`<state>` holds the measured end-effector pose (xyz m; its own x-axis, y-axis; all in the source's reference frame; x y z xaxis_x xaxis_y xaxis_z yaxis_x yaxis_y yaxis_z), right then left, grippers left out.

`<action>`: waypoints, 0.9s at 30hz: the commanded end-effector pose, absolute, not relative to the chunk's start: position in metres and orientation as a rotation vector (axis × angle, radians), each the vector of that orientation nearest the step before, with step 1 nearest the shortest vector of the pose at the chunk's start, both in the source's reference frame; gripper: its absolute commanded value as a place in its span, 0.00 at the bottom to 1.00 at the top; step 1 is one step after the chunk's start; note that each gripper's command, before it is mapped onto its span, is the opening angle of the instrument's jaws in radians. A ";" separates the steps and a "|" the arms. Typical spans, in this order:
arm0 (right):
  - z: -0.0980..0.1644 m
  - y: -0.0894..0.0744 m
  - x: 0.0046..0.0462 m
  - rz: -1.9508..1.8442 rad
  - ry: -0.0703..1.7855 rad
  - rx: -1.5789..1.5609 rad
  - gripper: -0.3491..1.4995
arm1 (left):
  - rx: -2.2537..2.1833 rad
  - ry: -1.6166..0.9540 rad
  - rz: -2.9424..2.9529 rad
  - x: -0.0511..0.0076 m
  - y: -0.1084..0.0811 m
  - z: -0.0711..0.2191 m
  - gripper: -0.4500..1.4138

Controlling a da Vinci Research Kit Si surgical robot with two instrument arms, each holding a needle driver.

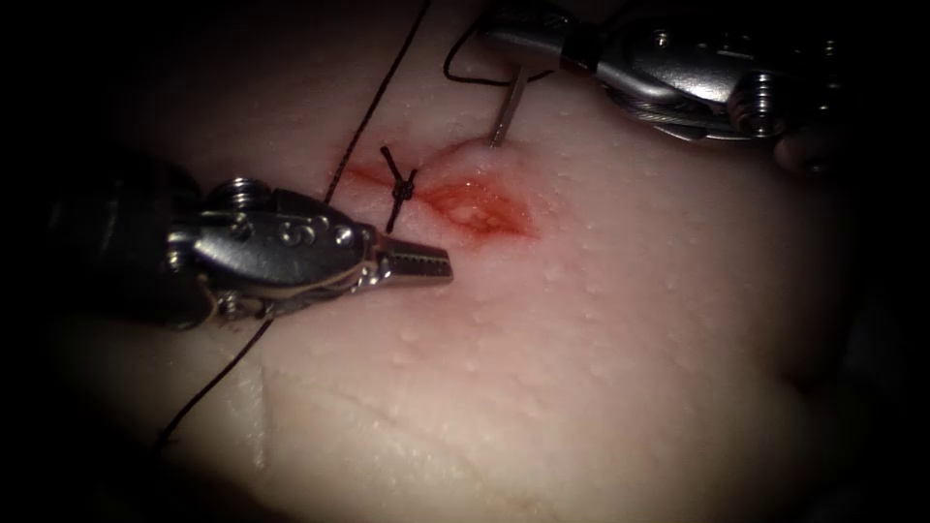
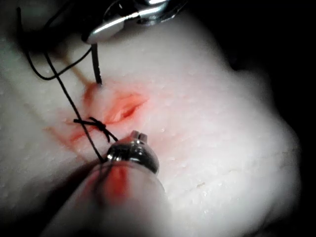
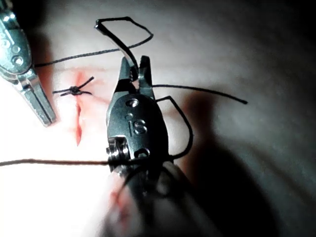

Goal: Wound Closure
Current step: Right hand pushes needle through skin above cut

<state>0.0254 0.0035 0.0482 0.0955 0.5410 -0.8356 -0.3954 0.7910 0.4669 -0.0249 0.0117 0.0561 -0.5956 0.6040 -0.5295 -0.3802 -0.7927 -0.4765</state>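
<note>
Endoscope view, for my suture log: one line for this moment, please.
right tool: holds needle, tip in tissue by cut | left tool: shut, empty | knot: across cut

The endoscope looks down from above and in front; both wrist views sit very close — all share the cut and knot.

- The right tool holds the needle by its back end. The needle's tip is stuck in the tissue at the cut's top edge.
- The left tool, holding nothing, sits just left of the cut.
- The thread and a tied knot cross the left side.
- The tissue right of the cut is bare.
</note>
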 end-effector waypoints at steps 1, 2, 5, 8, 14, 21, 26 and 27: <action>0.049 0.003 0.0261 0.721 1.301 0.157 0.00 | -0.944 -0.432 2.356 -0.0254 0.011 0.057 0.23; 0.049 0.003 0.0261 0.731 1.303 0.163 0.00 | -0.943 -0.431 2.356 -0.0254 0.011 0.057 0.23; 0.049 0.003 0.0260 0.766 1.294 0.202 0.00 | -0.943 -0.431 2.356 -0.0255 0.011 0.057 0.23; 0.050 0.003 0.0259 0.790 1.285 0.230 0.00 | -0.943 -0.431 2.356 -0.0255 0.011 0.057 0.23; 0.052 0.002 0.0259 0.900 1.263 0.335 0.00 | -0.945 -0.428 2.361 -0.0255 0.011 0.057 0.23; 0.053 0.003 0.0253 1.039 1.263 0.451 0.00 | -0.945 -0.426 2.362 -0.0254 0.011 0.057 0.23; 0.053 0.003 0.0251 1.032 1.282 0.462 0.00 | -0.945 -0.426 2.363 -0.0254 0.010 0.057 0.23; 0.053 0.003 0.0251 1.028 1.284 0.466 0.00 | -0.945 -0.426 2.363 -0.0254 0.010 0.057 0.23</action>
